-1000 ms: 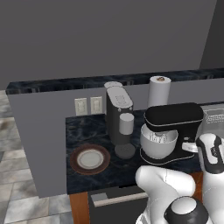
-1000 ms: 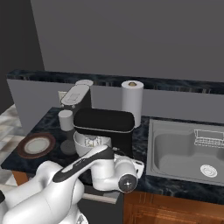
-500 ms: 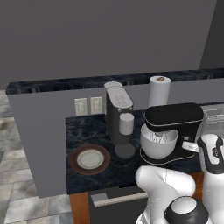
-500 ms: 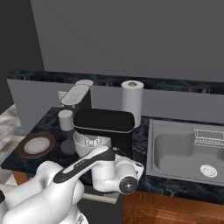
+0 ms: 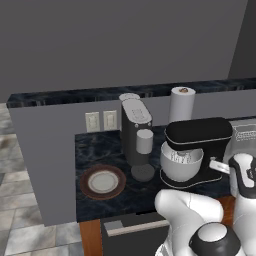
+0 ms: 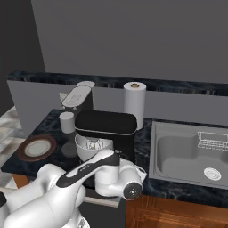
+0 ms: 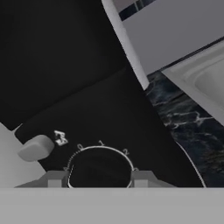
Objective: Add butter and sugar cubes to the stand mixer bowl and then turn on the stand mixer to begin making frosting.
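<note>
The black stand mixer (image 5: 200, 135) (image 6: 106, 124) stands on the dark counter with the off-white stand mixer bowl (image 5: 181, 162) (image 6: 92, 147) under its head. In the hand view my gripper (image 7: 99, 179) is right at the mixer's black side. Its two fingertips (image 7: 57, 178) press on either side of the round speed dial (image 7: 99, 168) with white numbers around it. A grey lever (image 7: 36, 148) sticks out just left of the dial. The butter and sugar cubes are out of view; I cannot tell what the bowl contains.
A brown-rimmed white plate (image 5: 87, 175) (image 6: 24, 149) lies left of the mixer. A grey coffee machine (image 5: 136, 130) (image 6: 78, 100) with a round spout (image 5: 144, 141) stands behind it, beside a paper towel roll (image 5: 181, 104) (image 6: 134, 102). The sink (image 6: 187, 151) is to the right.
</note>
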{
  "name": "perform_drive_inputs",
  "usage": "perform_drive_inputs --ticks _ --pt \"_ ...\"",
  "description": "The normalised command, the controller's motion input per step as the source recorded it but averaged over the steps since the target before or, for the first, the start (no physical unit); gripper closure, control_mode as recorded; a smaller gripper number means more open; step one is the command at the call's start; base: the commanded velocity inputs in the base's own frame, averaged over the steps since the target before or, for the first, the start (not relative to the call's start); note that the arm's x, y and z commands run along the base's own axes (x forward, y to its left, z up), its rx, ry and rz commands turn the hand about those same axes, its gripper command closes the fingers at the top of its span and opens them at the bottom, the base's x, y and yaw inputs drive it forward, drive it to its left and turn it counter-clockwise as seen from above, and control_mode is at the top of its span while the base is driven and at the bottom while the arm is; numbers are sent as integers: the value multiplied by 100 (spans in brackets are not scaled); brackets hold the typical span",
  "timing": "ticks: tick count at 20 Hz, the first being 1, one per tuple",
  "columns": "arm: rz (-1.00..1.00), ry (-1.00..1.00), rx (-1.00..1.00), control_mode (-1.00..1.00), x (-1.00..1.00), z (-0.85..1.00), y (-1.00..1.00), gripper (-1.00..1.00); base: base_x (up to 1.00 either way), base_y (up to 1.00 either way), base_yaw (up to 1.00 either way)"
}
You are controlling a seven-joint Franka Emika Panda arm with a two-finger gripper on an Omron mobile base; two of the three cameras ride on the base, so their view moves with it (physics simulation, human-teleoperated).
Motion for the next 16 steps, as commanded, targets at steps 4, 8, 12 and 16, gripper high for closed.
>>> perform_drive_inputs --ticks 4,8,12,16 --pt "-2 0 11 -100 0 0 -5 100 0 0 0" --pt "-2 0 12 -100 0 0 -8 100 0 0 0" --pt "-3 0 13 -100 0 0 -4 100 0 0 0" --pt "-5 0 13 -100 -1 0 0 100 0 0 0"
